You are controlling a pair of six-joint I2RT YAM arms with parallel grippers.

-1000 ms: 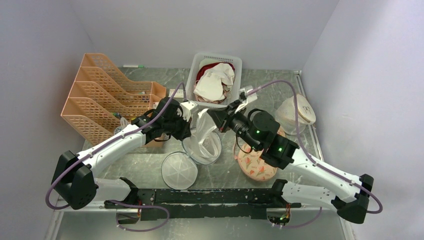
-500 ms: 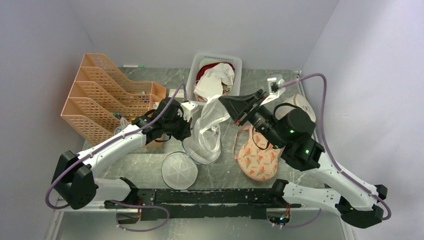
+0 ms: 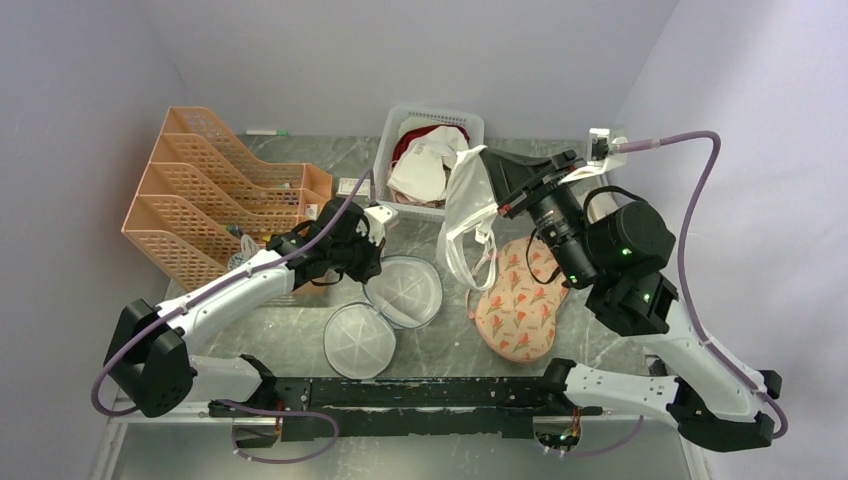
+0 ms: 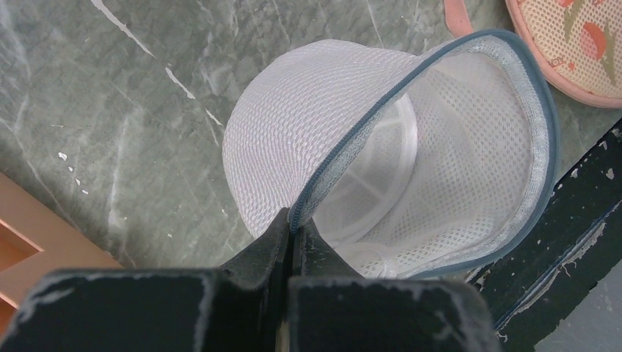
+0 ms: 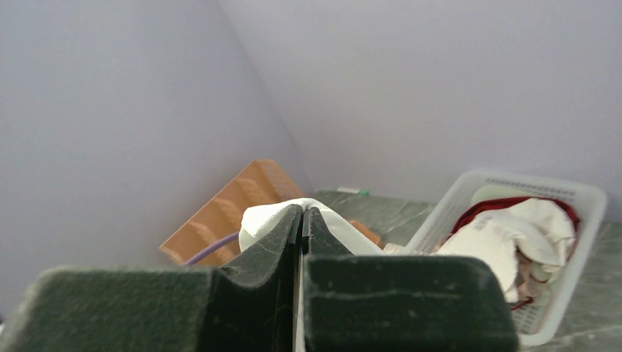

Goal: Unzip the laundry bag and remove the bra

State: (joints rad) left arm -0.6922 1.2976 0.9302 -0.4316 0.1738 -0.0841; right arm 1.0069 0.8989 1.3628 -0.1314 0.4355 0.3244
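Bra (image 3: 468,215) was out of the laundry bag (image 3: 403,290) and off the surface (image 3: 440,345). It hung in the air at about 1 o'clock of the bag, with its thin straps dangling below. The right pincer (image 3: 488,156) held it, jaws pressed fully together on a fold of the white fabric; the wrist view showed cloth nipped right at the tips.

The laundry bag lay on the surface, unzipped and gaping, white mesh inside visible. Its round lid (image 3: 358,340) lay flat at the bag's 7 o'clock. The left pincer (image 3: 372,264) was closed tight on the blue-grey zipper rim (image 4: 546,132), at the bag's 10 o'clock edge.

A floral pouch (image 3: 515,310) lay at 3 o'clock of the bag, apart from it. A white basket (image 3: 470,118) of garments stood at 12 o'clock. An orange file rack (image 3: 200,190) stood at 10 o'clock.
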